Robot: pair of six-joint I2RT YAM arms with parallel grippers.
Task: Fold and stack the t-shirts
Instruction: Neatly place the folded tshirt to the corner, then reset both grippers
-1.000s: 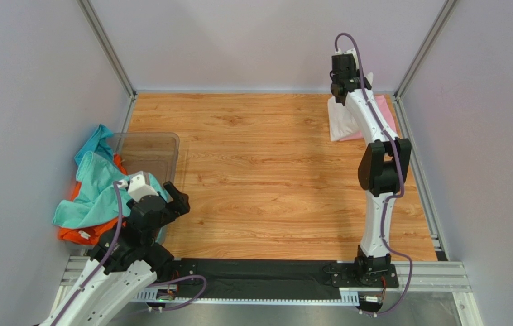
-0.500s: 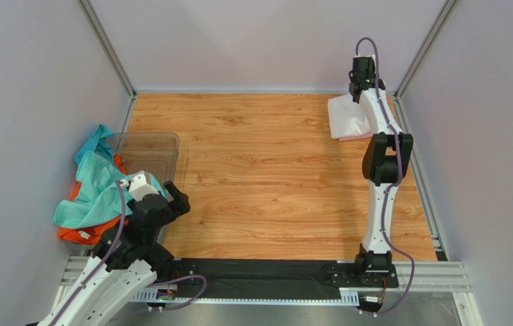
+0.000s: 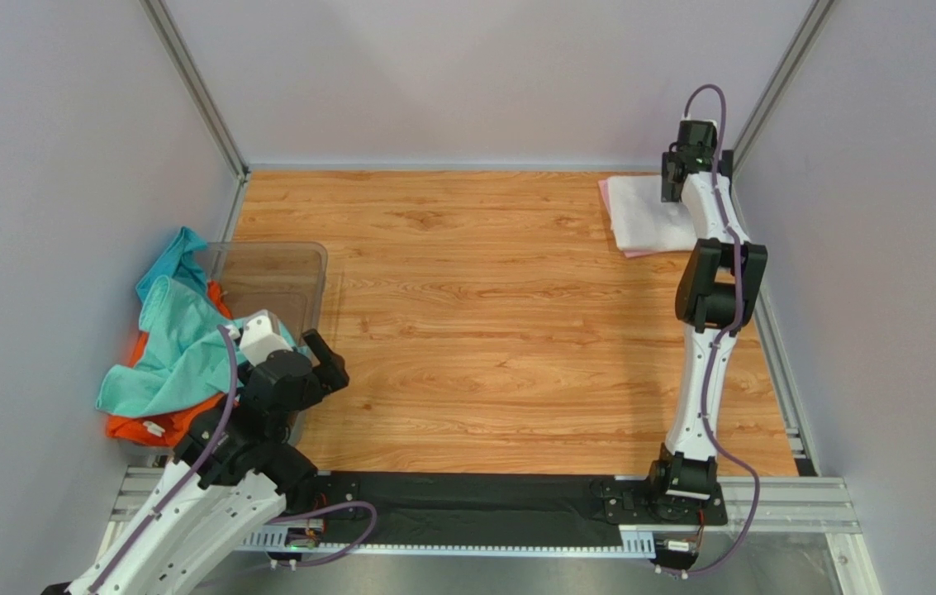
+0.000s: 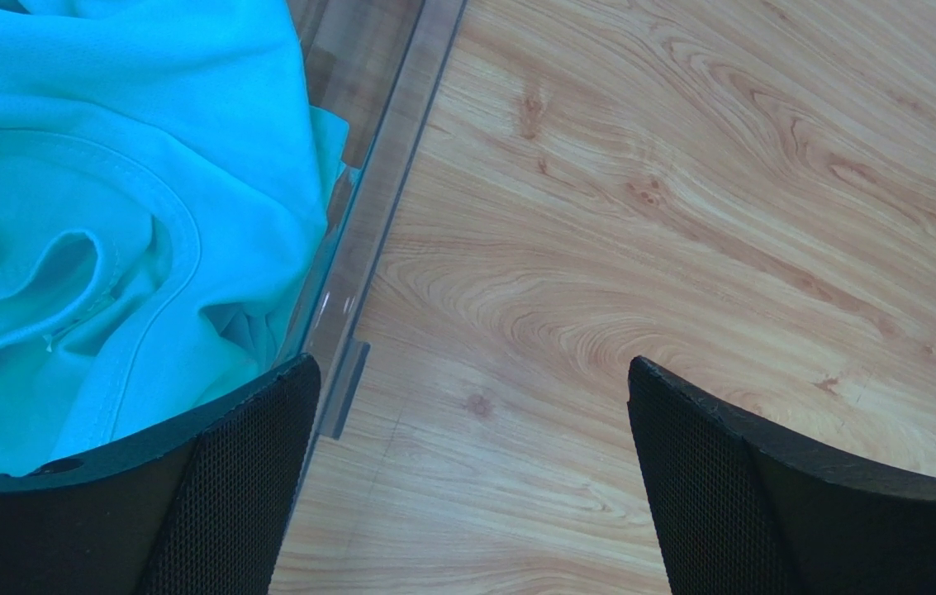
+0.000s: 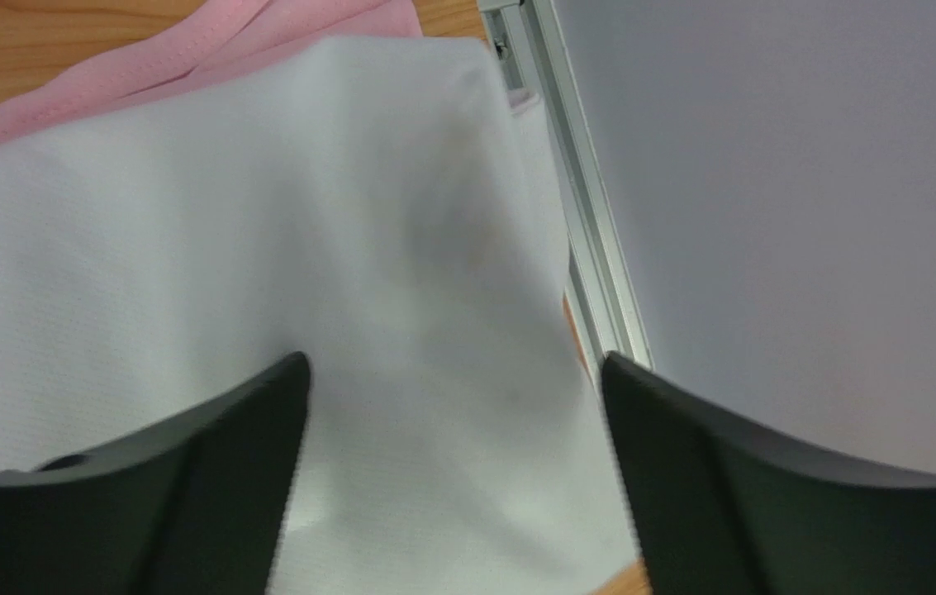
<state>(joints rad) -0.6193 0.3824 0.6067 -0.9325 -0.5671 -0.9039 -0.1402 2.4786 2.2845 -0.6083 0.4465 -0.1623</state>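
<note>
Over in the far right corner of the table (image 3: 473, 322), at about 1 o'clock from where I am standing behind the arms, the white t-shirt (image 3: 643, 217) is lying folded flat on top of the pale pink t-shirt (image 3: 610, 186). The pink one is peeking out along the white one's far and left edges. The right end effector (image 3: 680, 174) is hanging over the far right part of that white shirt, close to the aluminium rail (image 5: 578, 186) that is running along the table's right edge. Its jaws are standing wide apart and gripping nothing. In the right wrist view the white cloth is filling the gap beneath them, but I cannot tell whether the fingers are touching it.

At about 10 o'clock the clear plastic bin (image 3: 274, 267) is sitting at the table's left edge. The teal t-shirt (image 3: 175, 341) is spilling crumpled over its left side, and the orange t-shirt (image 3: 138, 428) is showing underneath it at the near end. The left end effector (image 4: 473, 372) is hovering just by the bin's near right corner, at 3 o'clock from the teal cloth. Its jaws are spread wide and holding nothing. One finger is sitting over the bin's rim and the teal shirt, the other over bare wood.
</note>
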